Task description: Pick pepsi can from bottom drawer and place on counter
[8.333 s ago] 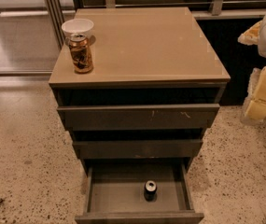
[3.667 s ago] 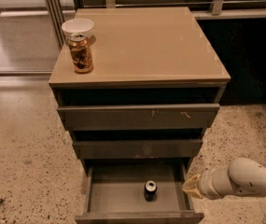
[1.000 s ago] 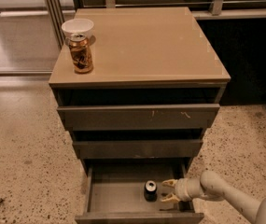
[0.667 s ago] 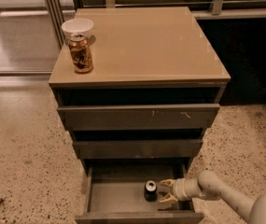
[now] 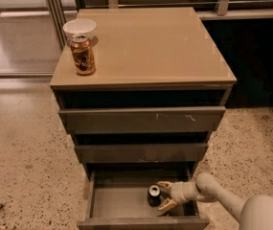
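**A:** What is on the left?

**B:** A brown-gold can (image 5: 83,55) stands at the left front corner of the tan surface (image 5: 155,42). A white bowl (image 5: 79,28) sits just behind it. Below the surface, the two upper drawers (image 5: 141,120) show their flat fronts. The bottom drawer (image 5: 119,201) is pulled out.

**A:** And the pepsi can?

**B:** The pepsi can (image 5: 153,195) stands upright on the drawer floor, right of centre. It is in the same spot as in the earlier views.

**A:** Where is the pincer?

**B:** The pincer (image 5: 160,196) is inside the drawer, just right of the can, at the end of a pale arm (image 5: 222,201) that reaches in from the right. Its fingers are spread wide, one tip behind the can's right side and one in front. It holds nothing. I cannot tell whether either tip touches the can.

**A:** What has just changed?

**B:** A few seconds ago the arm hung outside the drawer's right front corner. A second ago the pincer was in the drawer with a gap between it and the can. Now the tips have drawn level with the can's right edge.

**A:** What does that mean for the task?

**B:** The approach looks nearly finished, and the grasp is the step in hand. The pincer probably needs to move a little further left, close on the can and lift it clear of the drawer fronts. Only then can the can go up to the surface.
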### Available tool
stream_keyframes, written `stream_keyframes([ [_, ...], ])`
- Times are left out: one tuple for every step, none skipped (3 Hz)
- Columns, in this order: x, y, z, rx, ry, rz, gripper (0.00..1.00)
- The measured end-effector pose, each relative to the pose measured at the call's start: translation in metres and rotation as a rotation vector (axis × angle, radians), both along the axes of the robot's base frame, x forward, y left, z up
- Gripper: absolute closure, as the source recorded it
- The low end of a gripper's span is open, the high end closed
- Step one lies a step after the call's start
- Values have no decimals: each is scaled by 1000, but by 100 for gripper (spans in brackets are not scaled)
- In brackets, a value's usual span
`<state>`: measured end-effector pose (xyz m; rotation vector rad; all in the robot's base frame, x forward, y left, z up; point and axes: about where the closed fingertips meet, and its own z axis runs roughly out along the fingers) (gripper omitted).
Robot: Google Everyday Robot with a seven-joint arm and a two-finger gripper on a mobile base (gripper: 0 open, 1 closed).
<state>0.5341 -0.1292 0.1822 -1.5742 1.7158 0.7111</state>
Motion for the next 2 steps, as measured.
stream_keyframes([
  [8,15,-4,33,-16,33,24],
  [13,32,-7,67,-29,64,25],
])
